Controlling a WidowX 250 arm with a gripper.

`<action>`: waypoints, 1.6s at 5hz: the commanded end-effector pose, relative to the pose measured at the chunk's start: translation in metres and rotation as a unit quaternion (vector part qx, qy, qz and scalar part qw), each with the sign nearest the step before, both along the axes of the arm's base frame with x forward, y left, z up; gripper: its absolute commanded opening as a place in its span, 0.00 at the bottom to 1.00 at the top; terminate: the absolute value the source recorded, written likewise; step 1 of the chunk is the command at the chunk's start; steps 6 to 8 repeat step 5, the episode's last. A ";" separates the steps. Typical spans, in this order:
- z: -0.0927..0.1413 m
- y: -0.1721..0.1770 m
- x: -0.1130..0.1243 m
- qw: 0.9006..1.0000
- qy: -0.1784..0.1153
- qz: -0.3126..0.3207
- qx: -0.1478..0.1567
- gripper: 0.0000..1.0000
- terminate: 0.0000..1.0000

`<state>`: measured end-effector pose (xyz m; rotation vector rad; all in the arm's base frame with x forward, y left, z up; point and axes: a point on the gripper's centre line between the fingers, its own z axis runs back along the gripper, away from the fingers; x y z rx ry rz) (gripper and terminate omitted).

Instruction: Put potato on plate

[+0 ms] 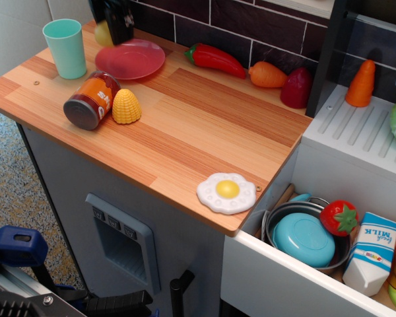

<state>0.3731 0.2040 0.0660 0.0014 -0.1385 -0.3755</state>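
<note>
Potato [103, 34], seemingly clenched in the dark gripper [112, 25] though blur hides the jaws, hangs at ten o'clock over the plate [131, 59] rim.

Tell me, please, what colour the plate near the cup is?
Pink-red; the plate shows clearly in the only view, observation.image.

Pale-yellow potato [103, 33] beside a pink-red plate [131, 59]. Left of the plate, a mint cup [65, 47]; nearer, an orange can [92, 100] and ridged yellow corn [126, 106]. Striped wood desk [185, 125].
</note>
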 end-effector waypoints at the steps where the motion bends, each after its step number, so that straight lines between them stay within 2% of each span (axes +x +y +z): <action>1: 0.005 0.004 0.001 0.999 -0.035 -0.035 0.012 0.00 0.00; 2: 0.003 0.001 0.002 0.998 -0.037 -0.052 0.006 1.00 0.00; 4: 0.003 0.001 0.002 0.998 -0.037 -0.052 0.006 1.00 0.00; 5: 0.003 0.001 0.002 0.998 -0.037 -0.052 0.006 1.00 1.00; 8: 0.003 0.001 0.002 0.998 -0.037 -0.052 0.006 1.00 1.00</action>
